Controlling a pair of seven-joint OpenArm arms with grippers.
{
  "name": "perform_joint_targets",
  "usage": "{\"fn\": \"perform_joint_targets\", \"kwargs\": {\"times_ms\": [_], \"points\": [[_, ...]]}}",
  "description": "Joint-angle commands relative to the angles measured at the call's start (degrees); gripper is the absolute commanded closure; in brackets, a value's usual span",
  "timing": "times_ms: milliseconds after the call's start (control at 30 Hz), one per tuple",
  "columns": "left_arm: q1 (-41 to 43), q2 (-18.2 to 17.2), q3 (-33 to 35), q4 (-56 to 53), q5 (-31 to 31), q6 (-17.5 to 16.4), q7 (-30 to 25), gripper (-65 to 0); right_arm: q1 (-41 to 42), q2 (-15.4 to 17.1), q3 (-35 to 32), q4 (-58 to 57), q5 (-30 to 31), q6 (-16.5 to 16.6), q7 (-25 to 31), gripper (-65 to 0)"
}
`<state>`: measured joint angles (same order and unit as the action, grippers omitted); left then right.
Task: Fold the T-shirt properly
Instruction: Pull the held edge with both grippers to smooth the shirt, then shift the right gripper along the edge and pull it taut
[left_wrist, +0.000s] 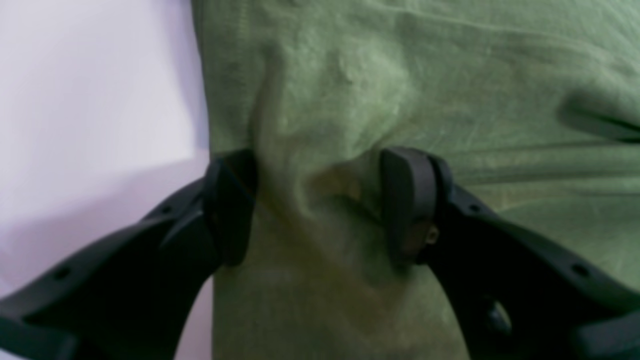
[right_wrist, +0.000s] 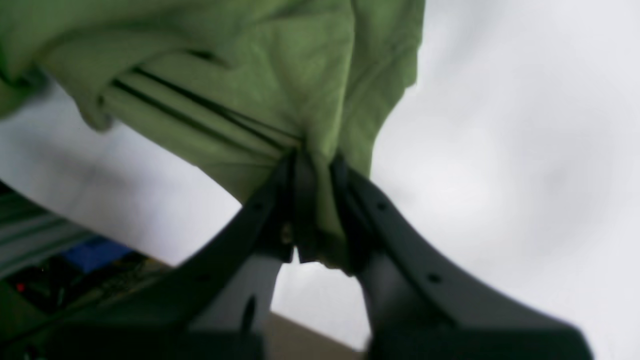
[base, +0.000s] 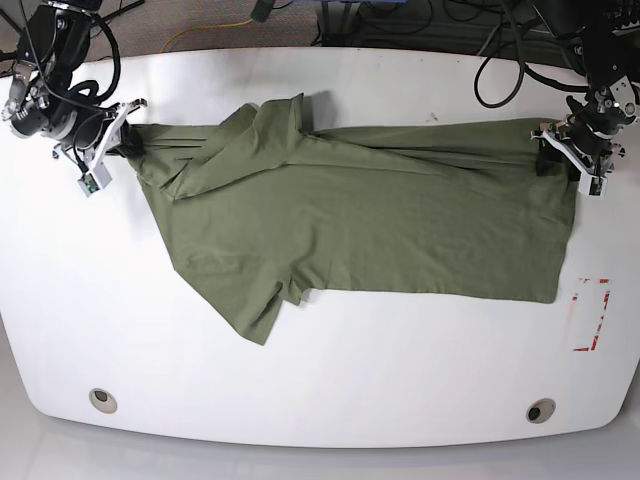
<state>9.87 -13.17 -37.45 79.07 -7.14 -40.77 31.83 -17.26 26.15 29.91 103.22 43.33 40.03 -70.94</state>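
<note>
Both wrist views are soft and out of focus. Left wrist view shows only a patch of cloth and a strip of table; the far ends of the shirt are cut off. In the base view both sets of fingertips are too small to read, lost behind arm hardware.

T-shirt (base: 370, 225): olive green, spread lengthwise across the white table (base: 320, 370), hem end on that view's right, collar and shoulders on its left. One sleeve lies flat pointing toward the near edge; upper left part is bunched and folded over itself.

Left gripper (left_wrist: 320, 205): jaws stand fairly wide apart, pads (left_wrist: 407, 200) on either side of a raised ridge of cloth near the shirt's edge. Cloth puckers up between them. Whether the pads actually pinch the ridge or just bracket it, cannot tell.

Right gripper (right_wrist: 320, 210): jaws drawn narrow, clamped on a gathered wad of green cloth that fans out above the fingers. In the base view it sits at the shirt's shoulder corner.

Red-marked rectangle (base: 590, 315) on the table, near the hem corner.
</note>
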Motion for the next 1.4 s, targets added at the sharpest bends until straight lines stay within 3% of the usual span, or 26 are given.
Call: {"fn": "perform_joint_targets", "kwargs": {"times_ms": [0, 100, 200, 267, 467, 567, 767, 1033, 1233, 1367], "points": [[0.3, -0.7, -0.1, -0.1, 3.0, 0.8, 3.4, -36.4, 0.0, 2.1, 0.7, 0.8, -1.0, 0.0, 0.0, -12.2], [0.4, -0.7, 0.0, 0.1, 3.0, 0.8, 3.5, -36.4, -1.3, 2.1, 0.7, 1.3, -0.7, 0.0, 0.0, -32.0], [0.5, -0.5, 0.0, 0.1, 3.0, 0.8, 3.5, -36.4, -2.3, 1.8, 0.7, 1.2, 3.5, 0.0, 0.0, -48.8], [0.4, -0.4, 0.0, 0.1, 3.0, 0.8, 3.5, -36.4, -3.5, 1.5, 0.7, 1.2, 7.9, 0.0, 0.0, -52.3], [0.3, -0.3, 0.0, 0.1, 3.0, 0.8, 3.5, -36.4, -4.4, -2.5, 0.2, 1.2, 20.6, 0.0, -0.4, -52.3], [0.3, -0.3, 0.0, 0.1, 3.0, 0.8, 3.5, -36.4, -4.0, -6.2, 0.2, 1.2, 20.9, 0.0, -2.3, -52.3], [0.2, -0.3, 0.1, 0.0, 2.8, 0.8, 3.5, -36.4, -3.1, -12.0, -0.1, 0.9, 17.1, 0.0, -3.1, -52.3], [0.2, -0.2, 1.2, 0.0, 2.7, 0.8, 3.5, -36.1, -1.4, -18.2, -2.9, 0.8, 7.3, 0.0, -2.8, -52.0], [0.2, -0.2, 1.3, 0.0, 2.7, 0.8, 3.5, -36.0, 0.9, -22.7, -3.0, 0.8, 0.2, 0.0, -2.9, -41.1], [0.2, -0.2, 1.3, 0.0, 2.7, 0.8, 3.5, -36.0, 1.4, -24.2, -3.1, 0.8, 0.1, 0.0, -3.0, -30.4]]}}
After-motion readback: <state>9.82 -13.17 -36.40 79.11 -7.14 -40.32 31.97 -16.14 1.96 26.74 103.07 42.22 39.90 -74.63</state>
